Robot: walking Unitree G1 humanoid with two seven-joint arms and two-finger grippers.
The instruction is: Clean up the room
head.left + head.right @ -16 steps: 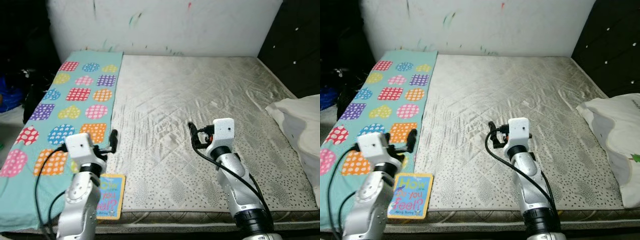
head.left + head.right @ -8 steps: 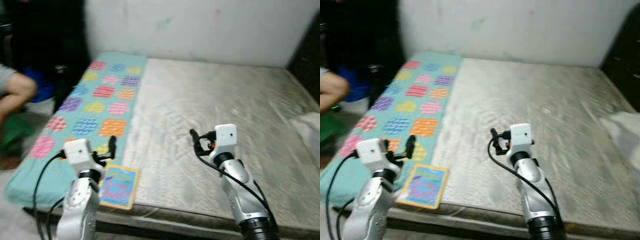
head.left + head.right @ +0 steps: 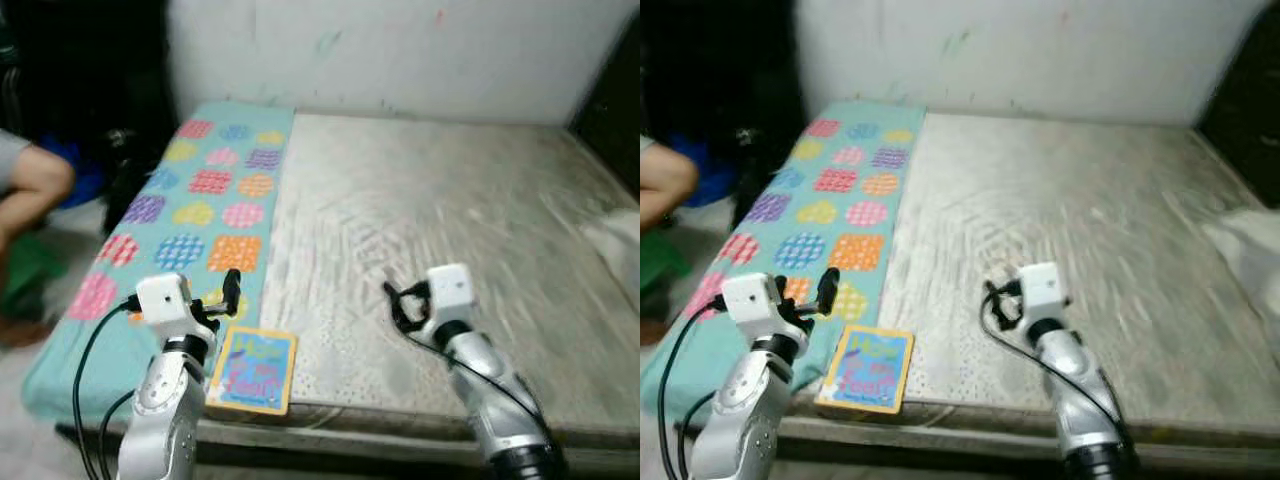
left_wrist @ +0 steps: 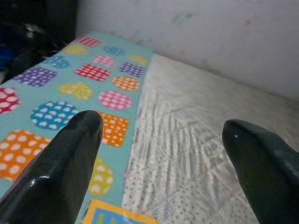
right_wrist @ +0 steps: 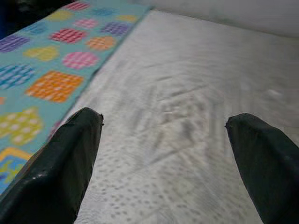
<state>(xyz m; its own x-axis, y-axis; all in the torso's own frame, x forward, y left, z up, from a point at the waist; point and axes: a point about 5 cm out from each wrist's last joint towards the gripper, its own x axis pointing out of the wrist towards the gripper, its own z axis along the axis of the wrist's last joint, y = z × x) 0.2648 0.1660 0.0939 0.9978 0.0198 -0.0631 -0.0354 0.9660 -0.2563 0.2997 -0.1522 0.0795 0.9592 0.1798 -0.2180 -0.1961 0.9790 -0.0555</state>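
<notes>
Bed: bare mattress [image 3: 440, 220], silvery quilted top, a bit blurry in the head views. It runs back to a white wall [image 3: 400, 50] with a few scribble marks on it.

Blanket: teal one [image 3: 190, 210] with colourful dotted hearts, circles and squares, laid along the robot's left side of the mattress and hanging over that edge.

Book: kids' picture book [image 3: 252, 370], yellow border and blue cover, flat at the near edge of the mattress, right where the blanket meets the bare part. Can't read the title, too blurry.

Left hand: [image 3: 226, 297] held up over the near end of the blanket, just behind the book and not touching it. The wrist view shows the two black fingers [image 4: 70, 158] well apart, nothing between them.

Right hand: [image 3: 398, 305] hanging over the bare mattress, well apart from the book. Fingers [image 5: 65, 158] spread wide too, holding nothing.

Pillow: something white [image 3: 618, 240] at the right edge of the bed, probably a pillow.

Person: a bare knee or arm [image 3: 30, 185] at the far left, beside the bed.
</notes>
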